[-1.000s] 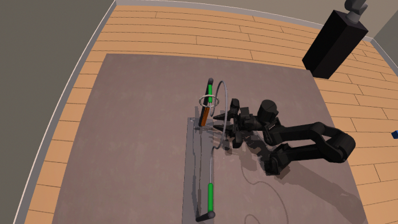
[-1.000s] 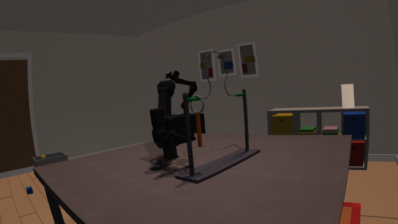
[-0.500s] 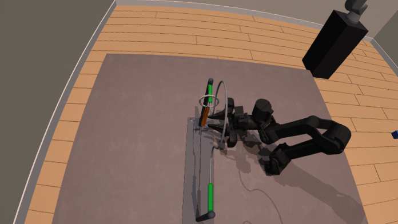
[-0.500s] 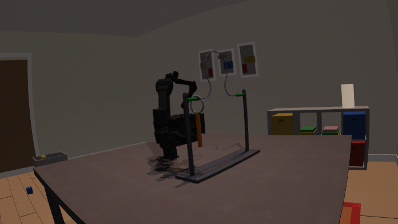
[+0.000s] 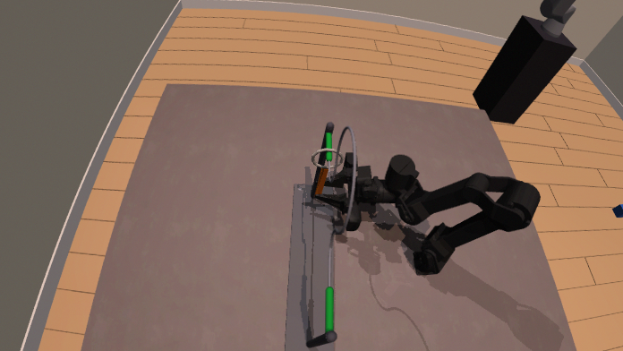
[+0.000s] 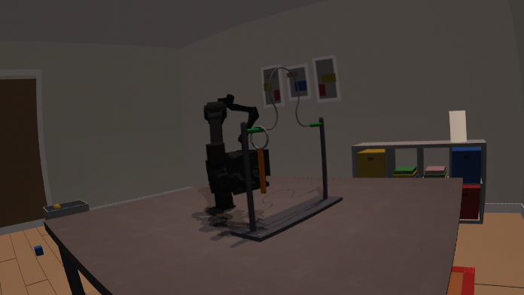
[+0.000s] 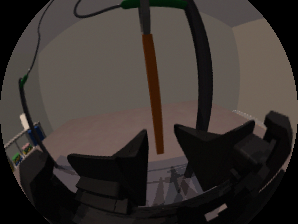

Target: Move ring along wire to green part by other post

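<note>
Little is done: the pale metal ring (image 5: 327, 158) with its long orange handle (image 7: 154, 92) hangs on the far green wire sleeve (image 5: 328, 143), untouched. The black pincer (image 7: 160, 152) is released, jaws flanking the handle's lower end without contact. Grasp, traverse and release remain. The exterior view hides the fingertips behind the handle.

A home-like room: plank floor (image 5: 277, 49), door (image 6: 19, 150), wall pictures (image 6: 327, 79), cubby shelf (image 6: 418, 143) with bins.
</note>
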### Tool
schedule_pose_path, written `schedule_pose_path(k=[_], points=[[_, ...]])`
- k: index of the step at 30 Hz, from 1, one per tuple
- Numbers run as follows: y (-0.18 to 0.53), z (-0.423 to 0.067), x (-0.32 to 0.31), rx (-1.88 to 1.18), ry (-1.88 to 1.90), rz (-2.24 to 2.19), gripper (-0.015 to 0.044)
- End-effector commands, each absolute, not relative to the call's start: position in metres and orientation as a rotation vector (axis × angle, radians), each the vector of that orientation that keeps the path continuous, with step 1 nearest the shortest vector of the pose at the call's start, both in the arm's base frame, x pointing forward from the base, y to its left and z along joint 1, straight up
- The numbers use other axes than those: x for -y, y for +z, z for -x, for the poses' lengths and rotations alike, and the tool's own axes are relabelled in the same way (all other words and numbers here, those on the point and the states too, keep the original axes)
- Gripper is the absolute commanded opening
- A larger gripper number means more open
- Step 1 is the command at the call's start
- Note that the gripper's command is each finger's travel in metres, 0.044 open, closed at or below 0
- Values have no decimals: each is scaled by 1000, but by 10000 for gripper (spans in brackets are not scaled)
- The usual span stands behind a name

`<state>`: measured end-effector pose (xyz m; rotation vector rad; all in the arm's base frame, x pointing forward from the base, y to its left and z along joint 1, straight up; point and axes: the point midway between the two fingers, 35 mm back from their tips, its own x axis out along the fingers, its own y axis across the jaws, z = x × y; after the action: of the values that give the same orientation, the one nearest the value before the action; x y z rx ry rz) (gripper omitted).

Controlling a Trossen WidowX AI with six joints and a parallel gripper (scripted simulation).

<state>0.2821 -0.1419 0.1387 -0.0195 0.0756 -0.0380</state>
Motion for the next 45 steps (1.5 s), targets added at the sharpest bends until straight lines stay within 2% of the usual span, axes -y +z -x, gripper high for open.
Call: schedule_pose_path(k=[1, 15, 41, 45], points=[[137, -289, 143, -78, -42, 10, 160], [133, -310, 140, -74, -42, 9, 160], [133, -310, 140, -74, -42, 8, 160], [134, -310, 139, -74, -37, 15, 55]])
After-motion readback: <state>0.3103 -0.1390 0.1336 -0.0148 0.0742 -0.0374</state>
